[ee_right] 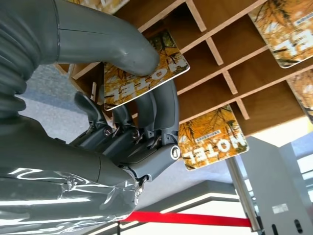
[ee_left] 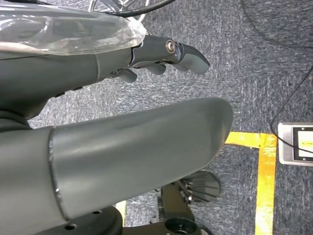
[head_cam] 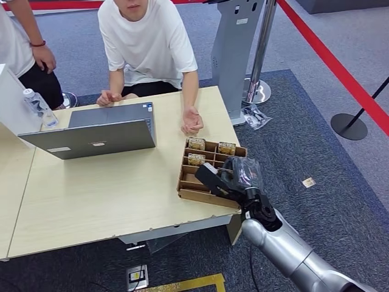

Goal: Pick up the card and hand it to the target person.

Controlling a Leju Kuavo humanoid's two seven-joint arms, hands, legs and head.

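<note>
Pinching a card (ee_right: 145, 73) between thumb and fingers (ee_right: 162, 110), the right hand (head_cam: 223, 177) sits over the near compartments of the wooden tray (head_cam: 190, 194). The card bears an orange leaf print and the word HOTEL. It is held at one end and tilted; whether it touches the tray floor cannot be told.

Tray position: right end of the counter (head_cam: 110, 194), close to the near edge. 3 further cards of the same print lie in the far compartments in the head view (head_cam: 197, 143) (head_cam: 227, 148) (head_cam: 196, 159).

Left hand (ee_left: 162, 56): hangs over grey carpet, fingers slightly curled and grasping nothing.

A person in a white shirt (head_cam: 146, 42) sits behind the counter, one hand (head_cam: 191, 120) resting palm up on the counter just beyond the tray. An open grey laptop (head_cam: 98, 134) stands to the left of the tray. A clear bottle (head_cam: 39, 106) stands at the far left corner.
</note>
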